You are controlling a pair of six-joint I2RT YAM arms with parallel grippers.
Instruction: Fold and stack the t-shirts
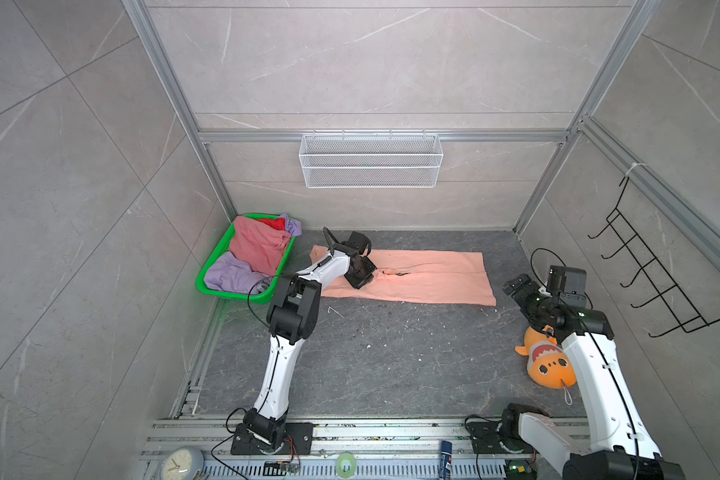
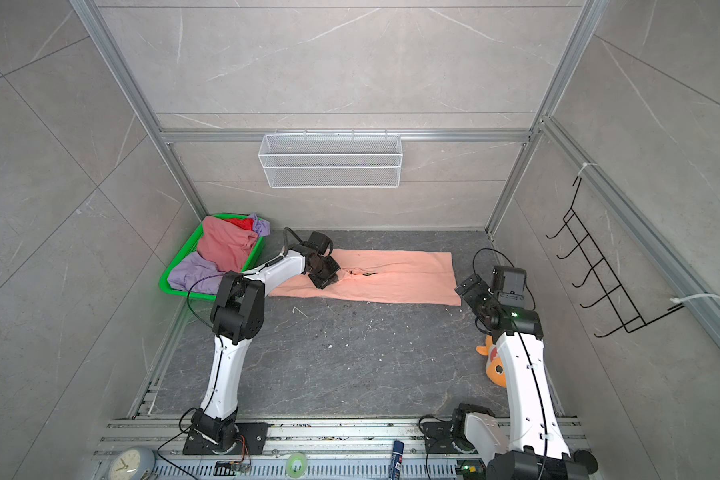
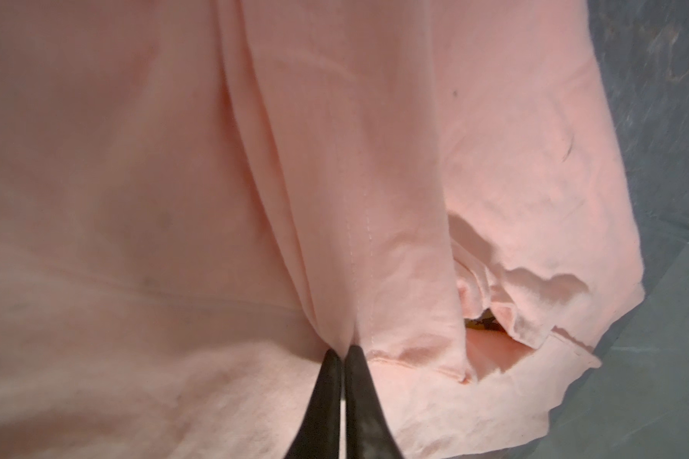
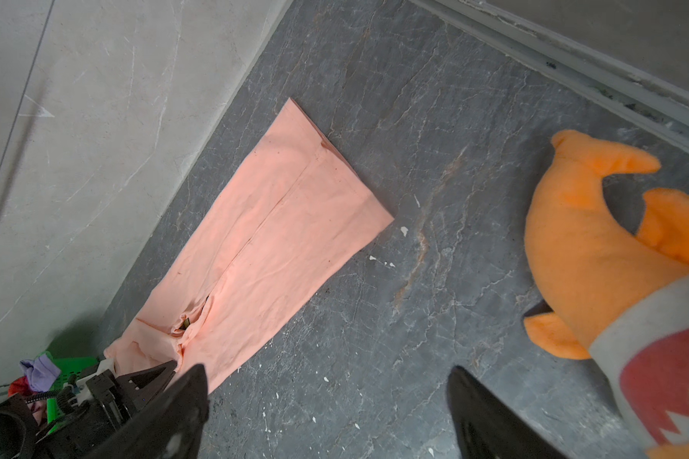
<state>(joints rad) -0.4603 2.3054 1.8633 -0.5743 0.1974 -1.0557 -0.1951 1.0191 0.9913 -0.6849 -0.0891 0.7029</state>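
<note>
Pinching a stitched fold of the peach t-shirt [image 3: 136, 198], the left gripper [image 3: 343, 351] has its jaws pressed tight together, with cloth bunched right at the tips. A small gap in the layers beside the tips shows a bit of dark and yellow print. In both top views the shirt lies flat as 1 long strip on the dark floor [image 1: 391, 353]. Most of it stretches away from the left gripper toward the right gripper [image 1: 512, 286], and a short end lies behind the left gripper's wrist. The right gripper [image 4: 327, 371] hangs above bare floor with its jaws spread wide, holding nothing, just off the shirt's far corner. The orange plush toy [image 4: 597, 246] lies close beside the right gripper. Behind the left gripper, near its elbow, the green basket [image 1: 208, 270] holds 3 more crumpled shirts: the pink t-shirt [image 1: 258, 245] on top, the lavender t-shirt [image 1: 229, 272] at the near end, and the red t-shirt [image 1: 273, 223] peeking out at the far end.
</note>
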